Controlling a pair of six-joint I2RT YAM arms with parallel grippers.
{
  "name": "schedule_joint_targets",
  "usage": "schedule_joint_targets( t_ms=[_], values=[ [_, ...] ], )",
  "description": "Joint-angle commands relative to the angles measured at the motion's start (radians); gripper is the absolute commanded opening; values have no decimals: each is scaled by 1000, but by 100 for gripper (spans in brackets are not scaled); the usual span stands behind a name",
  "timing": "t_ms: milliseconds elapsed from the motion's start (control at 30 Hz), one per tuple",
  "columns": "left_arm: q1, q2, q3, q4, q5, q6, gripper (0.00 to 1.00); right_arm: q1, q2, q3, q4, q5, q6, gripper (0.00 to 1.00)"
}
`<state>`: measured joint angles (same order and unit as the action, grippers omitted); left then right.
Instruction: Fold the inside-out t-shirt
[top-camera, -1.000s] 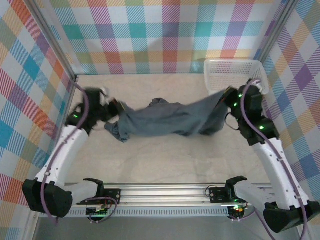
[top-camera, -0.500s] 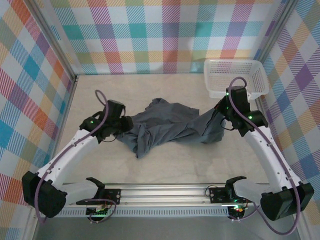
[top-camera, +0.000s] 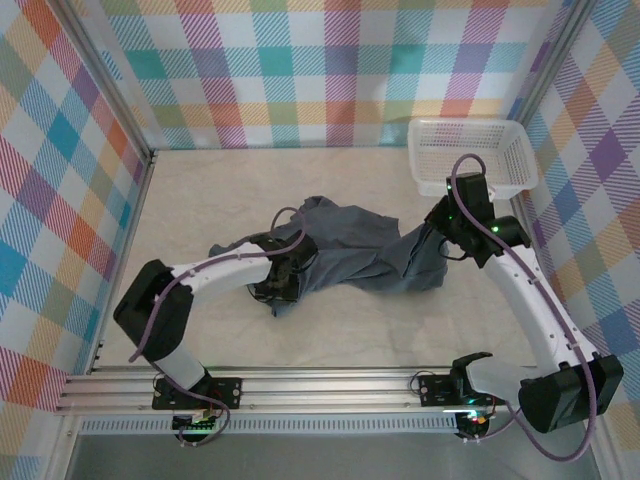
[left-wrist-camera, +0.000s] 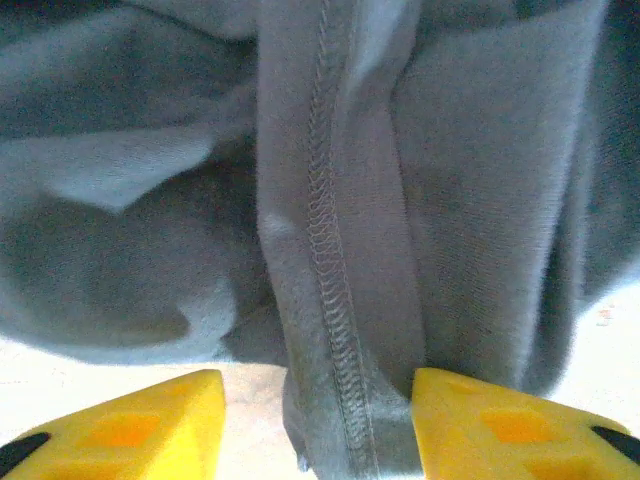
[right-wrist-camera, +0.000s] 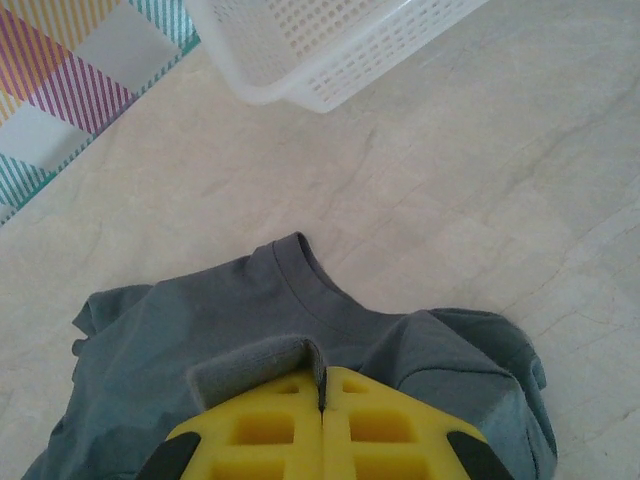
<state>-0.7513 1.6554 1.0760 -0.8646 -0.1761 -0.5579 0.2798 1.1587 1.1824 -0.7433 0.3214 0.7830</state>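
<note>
The inside-out t-shirt (top-camera: 350, 250), soft slate-grey cloth, lay crumpled in a long rumpled band across the middle of the pale, marble-veined desk (top-camera: 330, 330). The left hand (left-wrist-camera: 320, 400) stood with its yellow fingers parted, a fold with an overlock seam between them, bare desk showing beside the left finger. The right hand (right-wrist-camera: 322, 385) was pinched tight on a thin fold of the shirt near its ribbed neckline. A white plastic mesh basket (top-camera: 465, 150) sat at the far right.
</note>
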Motion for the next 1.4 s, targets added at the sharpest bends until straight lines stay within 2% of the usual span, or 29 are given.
schedule_joint_targets(
  t_ms=[0, 67, 233, 333, 400, 467, 700, 867, 967, 1067, 1233, 1300, 1367],
  values=[
    [0, 25, 16, -14, 3, 36, 46, -7, 4, 34, -18, -11, -17, 3],
    [11, 29, 20, -5, 7, 40, 37, -7, 7, 29, -19, 1, -18, 1],
    [98, -79, 54, -13, -16, 89, 0, -39, 27, 115, -96, 66, -24, 0],
    [194, -163, 84, 13, -5, 139, 0, -93, 15, 179, -97, 83, -28, 0],
    [273, -162, 115, 47, 26, 163, 0, -115, 27, 213, -90, 89, -34, 0],
    [330, -109, 169, 69, 35, 188, 0, -122, 61, 236, -89, 92, -39, 0],
    [413, 142, 310, 185, -58, 230, 0, -146, 180, 203, -52, 76, -65, 0],
    [461, 171, 355, 157, -54, 248, 27, -150, 194, 201, -64, 14, -101, 0],
    [454, 101, 343, 90, -27, 239, 33, -149, 177, 187, -60, -14, -100, 0],
    [395, 58, 334, -22, -13, 191, 35, -150, 159, 160, -47, -50, -79, 0],
    [237, 95, 365, -144, -181, 130, 35, -149, 148, 125, -29, -96, -42, 0],
    [208, 149, 397, -157, -226, 130, 35, -149, 150, 126, -28, -103, -44, 0],
    [203, 213, 435, -164, -220, 141, 35, -151, 153, 133, -37, -101, -52, 0]
  ],
)
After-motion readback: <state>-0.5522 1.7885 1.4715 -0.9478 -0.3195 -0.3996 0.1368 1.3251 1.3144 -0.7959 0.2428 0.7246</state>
